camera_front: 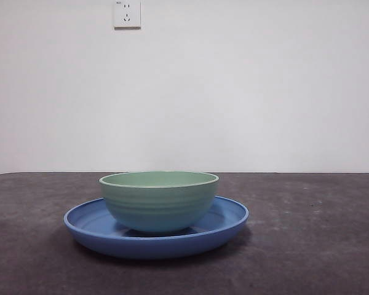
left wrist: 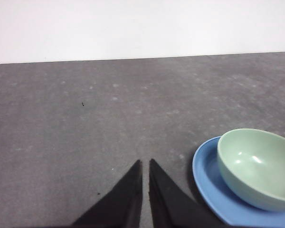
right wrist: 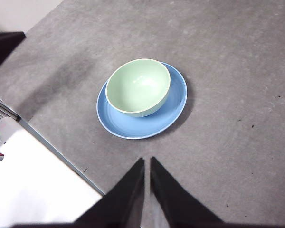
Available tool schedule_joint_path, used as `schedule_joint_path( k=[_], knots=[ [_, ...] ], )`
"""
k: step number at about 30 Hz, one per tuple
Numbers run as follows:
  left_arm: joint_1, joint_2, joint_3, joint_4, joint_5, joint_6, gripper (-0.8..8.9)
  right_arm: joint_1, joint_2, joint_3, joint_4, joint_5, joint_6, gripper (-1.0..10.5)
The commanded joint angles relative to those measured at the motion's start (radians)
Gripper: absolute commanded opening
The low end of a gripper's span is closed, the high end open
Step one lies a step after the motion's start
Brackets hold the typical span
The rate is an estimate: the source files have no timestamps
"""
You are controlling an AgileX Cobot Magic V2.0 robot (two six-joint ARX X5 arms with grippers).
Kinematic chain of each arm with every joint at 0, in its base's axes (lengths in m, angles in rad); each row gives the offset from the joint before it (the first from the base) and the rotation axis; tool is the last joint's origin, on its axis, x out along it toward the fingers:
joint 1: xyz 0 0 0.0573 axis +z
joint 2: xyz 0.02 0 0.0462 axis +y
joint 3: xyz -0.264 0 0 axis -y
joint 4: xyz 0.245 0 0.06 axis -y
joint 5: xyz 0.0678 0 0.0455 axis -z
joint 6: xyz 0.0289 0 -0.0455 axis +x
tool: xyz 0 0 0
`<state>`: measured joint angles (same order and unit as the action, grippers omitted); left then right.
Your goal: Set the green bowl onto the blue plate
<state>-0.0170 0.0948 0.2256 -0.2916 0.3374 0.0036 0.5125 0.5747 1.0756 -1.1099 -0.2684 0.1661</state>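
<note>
Plain white wall fills the upper half of the front view, with a white wall socket (camera_front: 127, 13) near the top edge, left of centre. Below it the dark grey speckled worktop (camera_front: 320, 246) stretches across the frame. The green bowl (camera_front: 158, 200) stands upright on the blue plate (camera_front: 230, 222), slightly left of the frame's centre; its base rests inside the plate's raised rim. No arm shows in this view.

From the left wrist camera, the left claw (left wrist: 145, 164) sits at the bottom centre of the frame, its two black jaws drawn together to a thin slit and gripping nothing. It is over bare worktop (left wrist: 85, 123). The blue plate (left wrist: 205, 175) and the green bowl (left wrist: 256, 164) resting on it lie at the lower right of the frame, partly cut by the edge, near the claw but apart from it.

From the right wrist camera, looking down, the right claw (right wrist: 147, 162) likewise has its jaws nearly touching, with nothing between them. The green bowl (right wrist: 138, 87) sits on the blue plate (right wrist: 173, 102) in the middle of the frame, off-centre toward the plate's upper-left rim. Both are well clear of the claw. The worktop's (right wrist: 237, 95) edge runs diagonally across the lower left of the frame.
</note>
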Motion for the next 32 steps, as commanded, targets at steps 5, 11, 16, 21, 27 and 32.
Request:
schedule_joint_path(
  k=[5,11,16,21,27,32],
  knots=[
    [0.001,-0.093,-0.125,0.06,-0.159,-0.102,0.24,0.008,0.005,0.011,0.01,-0.003,0.009,0.2],
    [0.001,-0.092,-0.181,0.09,-0.224,-0.101,0.24,0.008,0.005,0.011,0.01,-0.003,0.009,0.2],
    [-0.009,-0.092,-0.207,0.093,-0.28,-0.101,0.24,0.008,0.005,0.011,0.01,-0.003,0.009,0.2],
    [-0.024,-0.092,-0.214,0.105,-0.293,-0.101,0.24,0.008,0.005,0.011,0.01,-0.003,0.009,0.2],
    [-0.024,-0.092,-0.214,0.105,-0.294,-0.083,0.24,0.008,0.005,0.011,0.01,-0.003,0.009,0.2],
    [-0.023,-0.092,-0.214,0.105,-0.298,-0.055,0.24,0.008,0.005,0.011,0.01,-0.003,0.009,0.2]
  ],
)
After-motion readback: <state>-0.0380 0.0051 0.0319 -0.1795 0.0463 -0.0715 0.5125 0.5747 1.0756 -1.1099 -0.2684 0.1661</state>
